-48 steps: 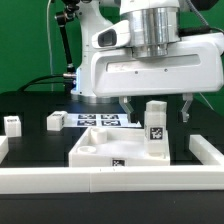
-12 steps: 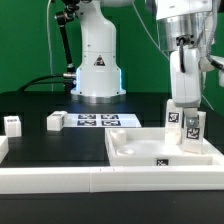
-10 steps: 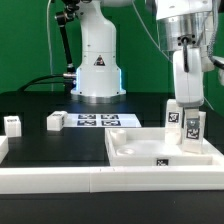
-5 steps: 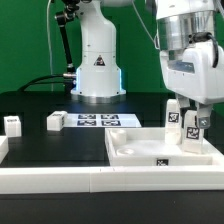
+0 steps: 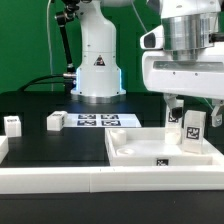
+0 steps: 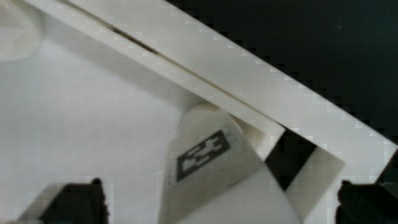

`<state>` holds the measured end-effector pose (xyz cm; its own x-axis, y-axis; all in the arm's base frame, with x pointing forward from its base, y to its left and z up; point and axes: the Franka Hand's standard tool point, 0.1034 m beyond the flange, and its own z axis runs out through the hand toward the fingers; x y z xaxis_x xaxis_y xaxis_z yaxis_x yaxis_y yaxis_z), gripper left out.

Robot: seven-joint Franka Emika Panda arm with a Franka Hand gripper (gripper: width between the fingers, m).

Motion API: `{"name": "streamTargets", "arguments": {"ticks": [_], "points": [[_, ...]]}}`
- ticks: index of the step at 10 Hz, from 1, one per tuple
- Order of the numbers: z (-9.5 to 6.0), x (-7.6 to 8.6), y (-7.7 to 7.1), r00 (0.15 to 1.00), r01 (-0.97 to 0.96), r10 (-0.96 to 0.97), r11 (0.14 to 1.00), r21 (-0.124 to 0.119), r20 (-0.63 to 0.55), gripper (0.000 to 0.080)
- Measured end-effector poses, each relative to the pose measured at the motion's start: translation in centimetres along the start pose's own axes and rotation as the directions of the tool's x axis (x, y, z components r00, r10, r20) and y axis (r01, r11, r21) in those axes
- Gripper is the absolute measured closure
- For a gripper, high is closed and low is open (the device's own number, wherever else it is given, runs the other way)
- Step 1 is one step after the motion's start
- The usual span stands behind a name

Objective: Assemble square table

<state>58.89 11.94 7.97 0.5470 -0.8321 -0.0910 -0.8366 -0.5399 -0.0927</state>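
Note:
The square table top, a white tray with a raised rim, lies at the exterior view's right against the front rail. Two white tagged legs stand upright in its far right corner area, one nearer and one behind it. My gripper hangs just above them, open, its dark fingers apart on either side of the nearer leg. In the wrist view the tagged leg stands between the spread fingers without touching them, on the top's floor by its rim.
Two loose legs lie on the black table at the exterior view's left. The marker board lies in front of the robot base. A long white rail runs along the front edge.
My gripper has stayed open. The hand has turned broadside. Both legs stay upright in the top.

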Motion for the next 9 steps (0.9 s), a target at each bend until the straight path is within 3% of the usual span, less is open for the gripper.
{"name": "streamTargets", "arguments": {"ticks": [2,6,8,9], "points": [[0.03,-0.11,-0.06,0.990,0.141,-0.141,0.990,0.001,-0.001,0.0150],[0.03,-0.10,0.01,0.899,0.437,-0.438,0.899,-0.034,-0.015,0.0150],[0.00,0.06,0.07,0.873,0.487,-0.488,0.872,-0.035,-0.014,0.0150],[0.00,0.07,0.07,0.873,0.486,-0.487,0.873,-0.035,-0.015,0.0263]]}}
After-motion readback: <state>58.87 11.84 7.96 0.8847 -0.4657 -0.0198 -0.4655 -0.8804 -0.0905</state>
